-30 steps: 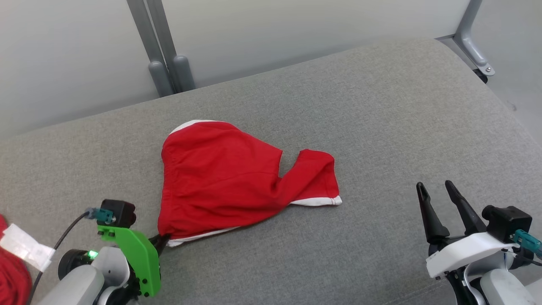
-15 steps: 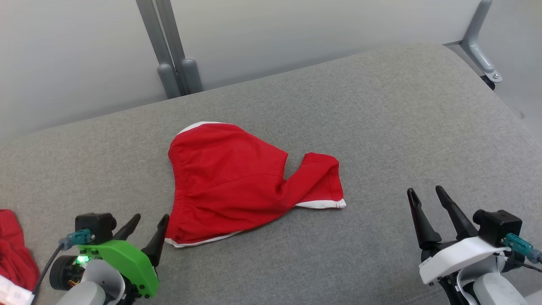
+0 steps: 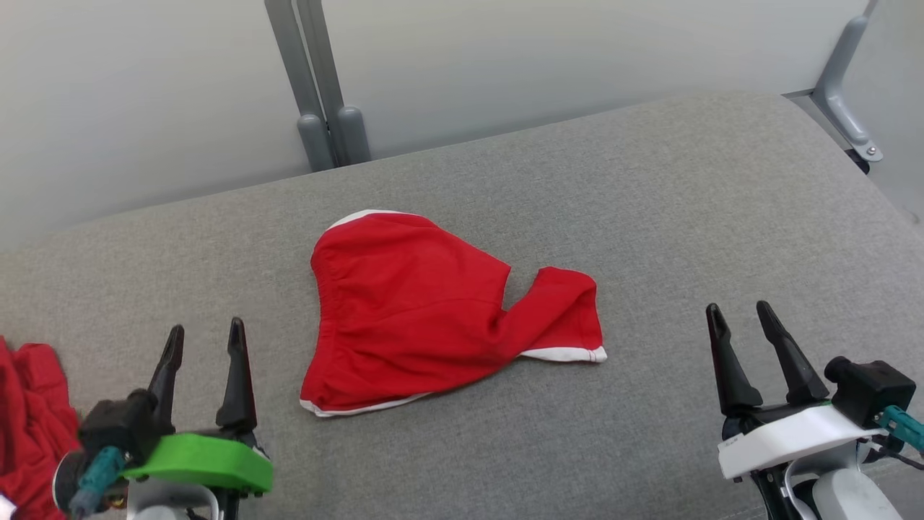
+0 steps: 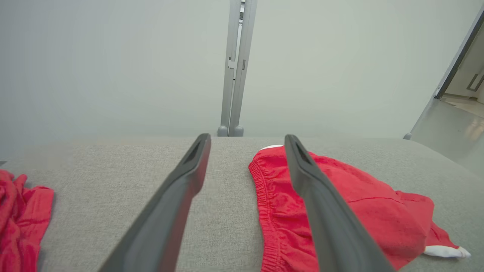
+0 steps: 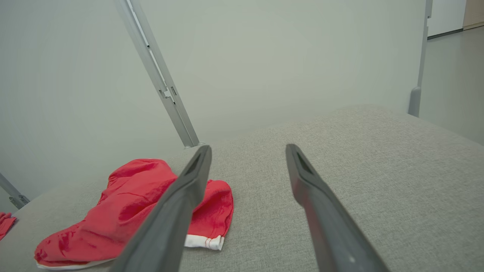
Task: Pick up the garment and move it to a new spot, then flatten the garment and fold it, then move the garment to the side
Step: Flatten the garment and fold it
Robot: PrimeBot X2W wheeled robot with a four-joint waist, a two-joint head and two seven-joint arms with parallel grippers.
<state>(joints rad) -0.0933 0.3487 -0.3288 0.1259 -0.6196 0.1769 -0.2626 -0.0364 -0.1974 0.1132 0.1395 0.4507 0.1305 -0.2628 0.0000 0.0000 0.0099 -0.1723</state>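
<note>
Red garment (image 3: 426,325) is seen lying in the middle of the grey cloth-covered tabletop (image 3: 686,202). It is bunched a little, and white edges are shown at its top, bottom and right end. It is touched by neither pincer. The left pincer (image 3: 204,332) is held wide open and empty, near the garment's lower left corner. The right pincer (image 3: 738,310) is also held wide open and empty, well apart from the garment on its right. More red cloth (image 3: 32,412) is piled at the tabletop's left edge.
</note>
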